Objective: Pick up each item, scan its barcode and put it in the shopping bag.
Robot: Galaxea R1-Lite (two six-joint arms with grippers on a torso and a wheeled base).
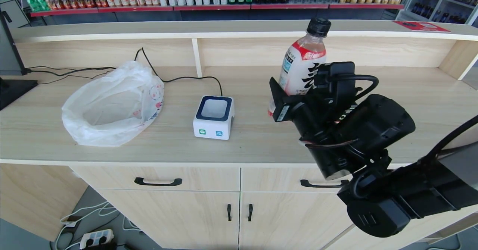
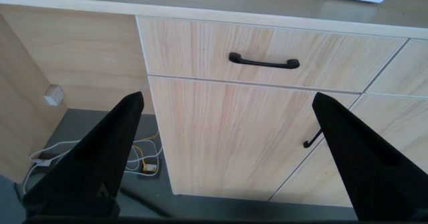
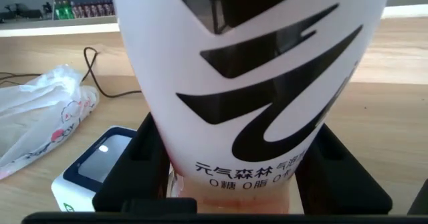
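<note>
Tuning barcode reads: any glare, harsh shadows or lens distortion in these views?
Head view: wide-angle bowing, the counter edge curves; light is even, shadows soft. Right wrist view: bright reflection on the scanner window; the bottle label is free of glare. Left wrist view: fingers of the left gripper read as dark silhouettes against the lit cabinet.

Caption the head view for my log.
Right hand grips a tilted bottle right of the scanner on the counter; the bag lies open at left.

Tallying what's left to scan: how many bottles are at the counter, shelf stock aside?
1. The bottle is clamped tilted in the right gripper, to the right of the scanner. Others may sit hidden behind that gripper.
</note>
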